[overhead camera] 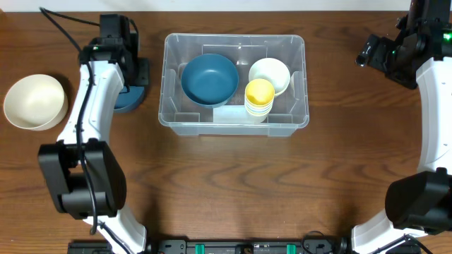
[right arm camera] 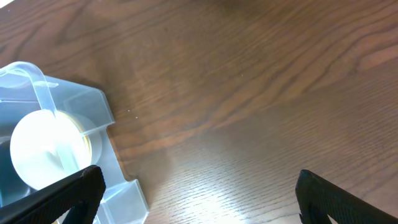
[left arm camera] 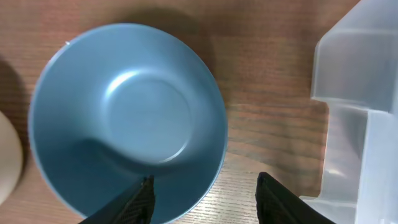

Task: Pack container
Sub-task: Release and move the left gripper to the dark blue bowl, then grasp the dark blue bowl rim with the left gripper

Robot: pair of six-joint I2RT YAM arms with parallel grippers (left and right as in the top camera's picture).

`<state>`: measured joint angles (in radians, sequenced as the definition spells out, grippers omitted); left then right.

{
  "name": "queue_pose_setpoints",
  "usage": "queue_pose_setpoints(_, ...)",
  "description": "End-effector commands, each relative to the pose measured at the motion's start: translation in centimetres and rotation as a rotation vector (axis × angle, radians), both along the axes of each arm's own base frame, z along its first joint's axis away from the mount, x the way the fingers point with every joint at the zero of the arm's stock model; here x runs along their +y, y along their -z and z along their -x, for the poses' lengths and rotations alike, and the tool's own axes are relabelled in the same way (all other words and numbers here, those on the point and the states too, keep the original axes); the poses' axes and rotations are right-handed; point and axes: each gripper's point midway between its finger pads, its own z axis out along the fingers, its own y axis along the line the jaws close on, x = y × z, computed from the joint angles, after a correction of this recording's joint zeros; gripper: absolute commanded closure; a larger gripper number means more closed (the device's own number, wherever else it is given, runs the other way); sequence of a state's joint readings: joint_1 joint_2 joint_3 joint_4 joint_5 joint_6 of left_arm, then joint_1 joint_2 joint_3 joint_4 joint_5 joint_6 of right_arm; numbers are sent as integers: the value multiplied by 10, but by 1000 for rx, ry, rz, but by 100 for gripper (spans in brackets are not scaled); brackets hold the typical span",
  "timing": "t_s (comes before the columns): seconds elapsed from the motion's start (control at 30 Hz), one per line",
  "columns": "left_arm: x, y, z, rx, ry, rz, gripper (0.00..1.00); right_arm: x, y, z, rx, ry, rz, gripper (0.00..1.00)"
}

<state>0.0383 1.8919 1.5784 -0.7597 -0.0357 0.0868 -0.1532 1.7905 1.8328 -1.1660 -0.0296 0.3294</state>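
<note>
Clear plastic forms the container (overhead camera: pixel 296 121), which sits at the far centre of the table (overhead camera: pixel 226 183) in the overhead view. It holds a dark blue bowl (overhead camera: pixel 210 79), a white bowl (overhead camera: pixel 272 72) and stacked yellow cups (overhead camera: pixel 259 95). A cream bowl (overhead camera: pixel 34 102) lies well to its left. Only the left wrist view shows the left gripper (left arm camera: pixel 208 199) spread, still well above the rim of a second blue bowl (left arm camera: pixel 124 118) just beside the container. The right wrist view shows the right gripper (right arm camera: pixel 199 199) spread wide over bare wood near the container's corner.
</note>
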Motion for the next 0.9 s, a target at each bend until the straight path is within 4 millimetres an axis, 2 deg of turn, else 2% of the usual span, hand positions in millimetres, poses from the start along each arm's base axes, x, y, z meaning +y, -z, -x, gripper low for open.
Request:
queue_pose_setpoints(0.0,-1,13,3,35,17,4,47,-2,-10,1,-25,11,4,1)
queue_pose_setpoints(0.43,-4,74,11,188,18,30,48,-2,-10,1,-25,11,4,1)
queue_pose_setpoints(0.57,-4,82,12,206,19,31,49,-2,-10,1,-25,11,4,1)
queue_pose_setpoints(0.6,-4,84,12,209,19,31,55,-2,-10,1,-25,11,4,1)
queue_pose_setpoints(0.73,-4,85,11,208,18,31,91,-2,-10,1,-25,11,4,1)
queue_pose_setpoints(0.77,-4,85,11,208,18,31,94,-2,-10,1,-25,11,4,1)
queue_pose_setpoints(0.87,-4,85,12,212,18,31,94,-2,-10,1,-25,11,4,1)
